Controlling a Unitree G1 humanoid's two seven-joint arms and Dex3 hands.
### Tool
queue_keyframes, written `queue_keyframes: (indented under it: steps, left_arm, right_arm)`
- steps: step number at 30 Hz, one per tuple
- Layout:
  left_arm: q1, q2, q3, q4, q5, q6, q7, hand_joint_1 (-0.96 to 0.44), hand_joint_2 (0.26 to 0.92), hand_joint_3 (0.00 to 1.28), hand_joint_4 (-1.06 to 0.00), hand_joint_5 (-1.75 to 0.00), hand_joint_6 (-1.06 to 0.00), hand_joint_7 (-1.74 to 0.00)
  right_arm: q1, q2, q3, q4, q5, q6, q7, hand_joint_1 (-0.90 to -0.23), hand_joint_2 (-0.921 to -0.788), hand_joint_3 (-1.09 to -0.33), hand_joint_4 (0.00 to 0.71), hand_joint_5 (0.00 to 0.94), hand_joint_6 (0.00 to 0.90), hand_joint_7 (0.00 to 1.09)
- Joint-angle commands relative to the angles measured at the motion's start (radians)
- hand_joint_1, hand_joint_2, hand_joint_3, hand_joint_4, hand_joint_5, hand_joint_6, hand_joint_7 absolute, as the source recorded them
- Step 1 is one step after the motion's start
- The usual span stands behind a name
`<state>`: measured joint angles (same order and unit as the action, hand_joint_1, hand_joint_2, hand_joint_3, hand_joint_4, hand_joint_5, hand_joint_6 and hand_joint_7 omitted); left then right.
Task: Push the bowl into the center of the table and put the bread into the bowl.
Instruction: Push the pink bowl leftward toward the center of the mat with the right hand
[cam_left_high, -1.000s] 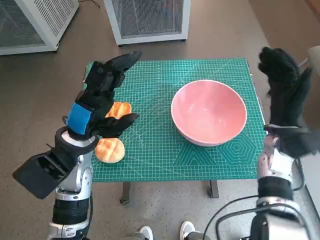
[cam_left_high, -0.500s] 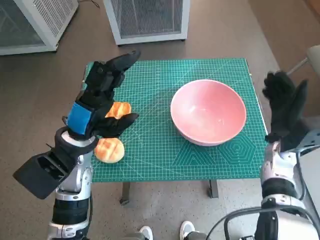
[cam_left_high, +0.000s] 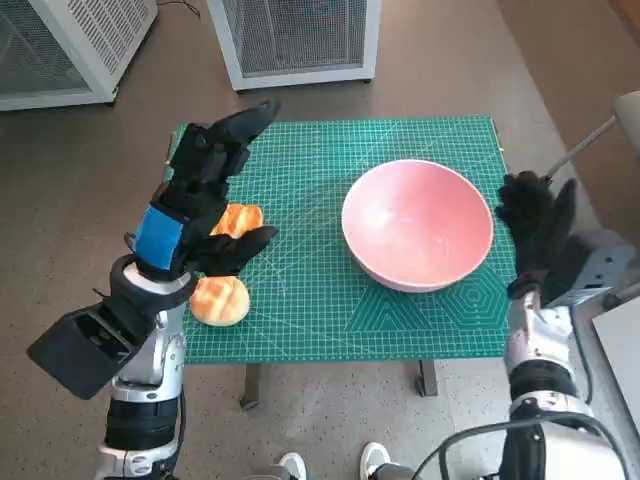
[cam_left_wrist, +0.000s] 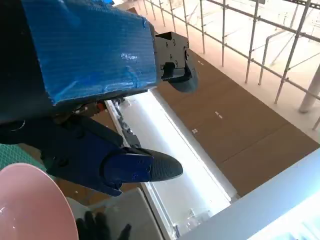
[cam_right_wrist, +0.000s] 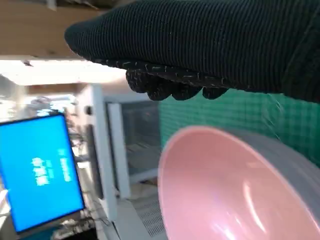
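You have the pink bowl (cam_left_high: 418, 224) sitting on the green cutting mat (cam_left_high: 310, 290) that covers the small table, on its right half, close to the right edge and not yet at the middle. The bowl holds nothing. Your right hand (cam_left_high: 535, 228), in the black knitted glove, stands just beside the bowl's right rim at the table edge, fingers spread upward and gripping nothing; whether it touches the rim you cannot tell from the head view. In the right wrist view the glove (cam_right_wrist: 210, 45) runs across the top, with the bowl's pink inside (cam_right_wrist: 220, 190) right below it.

Your left hand (cam_left_high: 195, 200) hovers raised over the left part of the mat, blue tape on its back, fingers apart and holding nothing. Two pieces of bread lie under and beside it: one bun (cam_left_high: 220, 300) near the mat's front left corner, and another bread (cam_left_high: 238, 219) just behind it, partly hidden by the hand. Both are well apart from the bowl.

The mat carries a printed grid and pale geometric figures, but none of its markings can be read. In the right wrist view a blue screen (cam_right_wrist: 42, 170) shows pale characters, too blurred to make out. Two white perforated cabinets (cam_left_high: 295, 40) stand on the floor beyond the table.
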<state>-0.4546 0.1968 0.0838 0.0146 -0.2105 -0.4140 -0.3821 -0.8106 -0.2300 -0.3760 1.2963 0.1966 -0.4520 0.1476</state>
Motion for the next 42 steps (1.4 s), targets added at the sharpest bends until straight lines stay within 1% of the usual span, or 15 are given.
queue_keyframes:
  steps: [1, 4, 9, 13, 16, 18, 22, 28, 31, 35, 38, 42]
  left_arm:
    - [0.012, 0.008, 0.003, -0.023, -0.002, 0.005, 0.004, -0.48, 0.921, 0.32, -0.06, -0.36, 0.0, -0.7]
    - [0.018, 0.01, 0.002, -0.033, 0.0, 0.009, 0.006, -0.48, 0.921, 0.32, -0.06, -0.36, 0.0, -0.7]
    - [0.03, 0.015, 0.006, -0.044, 0.003, 0.009, 0.008, -0.48, 0.921, 0.32, -0.07, -0.36, 0.0, -0.7]
    - [0.041, 0.021, 0.012, -0.049, 0.001, 0.005, 0.007, -0.48, 0.921, 0.31, -0.07, -0.35, 0.0, -0.7]
    - [0.049, 0.025, 0.015, -0.054, 0.001, 0.003, 0.007, -0.49, 0.921, 0.31, -0.1, -0.29, 0.0, -0.68]
    - [0.055, 0.028, 0.018, -0.055, 0.001, 0.001, 0.008, -0.49, 0.921, 0.31, -0.12, -0.26, 0.0, -0.67]
    - [0.067, 0.033, 0.026, -0.059, 0.001, -0.001, 0.01, -0.5, 0.921, 0.31, -0.17, -0.17, 0.0, -0.65]
    - [0.089, 0.042, 0.037, -0.069, -0.001, -0.005, 0.012, -0.5, 0.921, 0.3, -0.21, -0.11, -0.02, -0.6]
    - [0.097, 0.045, 0.045, -0.071, -0.002, -0.007, 0.012, -0.5, 0.921, 0.3, -0.22, -0.09, -0.03, -0.58]
    - [0.103, 0.048, 0.054, -0.067, -0.001, -0.009, 0.014, -0.51, 0.921, 0.3, -0.24, -0.06, -0.06, -0.54]
    - [0.106, 0.049, 0.058, -0.066, 0.002, -0.009, 0.017, -0.51, 0.921, 0.3, -0.25, -0.05, -0.07, -0.52]
    - [0.109, 0.049, 0.06, -0.068, 0.009, -0.008, 0.024, -0.52, 0.921, 0.3, -0.27, -0.04, -0.09, -0.48]
  right_arm:
    - [0.002, 0.036, -0.009, 0.016, 0.008, 0.042, 0.0, -0.347, -0.92, -0.552, 0.326, 0.003, 0.188, 0.37]
    - [-0.004, 0.052, -0.015, 0.016, 0.011, 0.052, 0.007, -0.361, -0.921, -0.547, 0.333, 0.005, 0.193, 0.36]
    - [-0.02, 0.083, -0.035, 0.017, 0.028, 0.072, 0.026, -0.371, -0.921, -0.533, 0.336, 0.005, 0.196, 0.36]
    - [-0.035, 0.102, -0.048, 0.017, 0.036, 0.086, 0.035, -0.357, -0.921, -0.531, 0.331, 0.002, 0.198, 0.36]
    - [-0.046, 0.116, -0.05, 0.017, 0.041, 0.09, 0.037, -0.347, -0.921, -0.53, 0.324, 0.0, 0.2, 0.36]
    - [-0.052, 0.126, -0.048, 0.017, 0.04, 0.09, 0.035, -0.343, -0.921, -0.53, 0.32, 0.0, 0.199, 0.36]
    - [-0.065, 0.14, -0.036, 0.019, 0.026, 0.091, 0.023, -0.339, -0.921, -0.547, 0.307, 0.0, 0.198, 0.36]
    - [-0.082, 0.156, -0.016, 0.024, 0.006, 0.097, 0.012, -0.321, -0.921, -0.569, 0.298, 0.0, 0.188, 0.36]
    - [-0.09, 0.165, -0.01, 0.026, -0.001, 0.103, 0.007, -0.314, -0.918, -0.581, 0.295, 0.0, 0.179, 0.36]
    - [-0.102, 0.179, -0.012, 0.028, -0.002, 0.113, 0.01, -0.325, -0.913, -0.589, 0.299, 0.003, 0.175, 0.36]
    - [-0.11, 0.187, -0.014, 0.029, -0.001, 0.121, 0.014, -0.334, -0.914, -0.589, 0.299, 0.002, 0.176, 0.36]
    - [-0.119, 0.197, -0.014, 0.03, -0.001, 0.132, 0.016, -0.343, -0.919, -0.574, 0.3, 0.002, 0.182, 0.35]
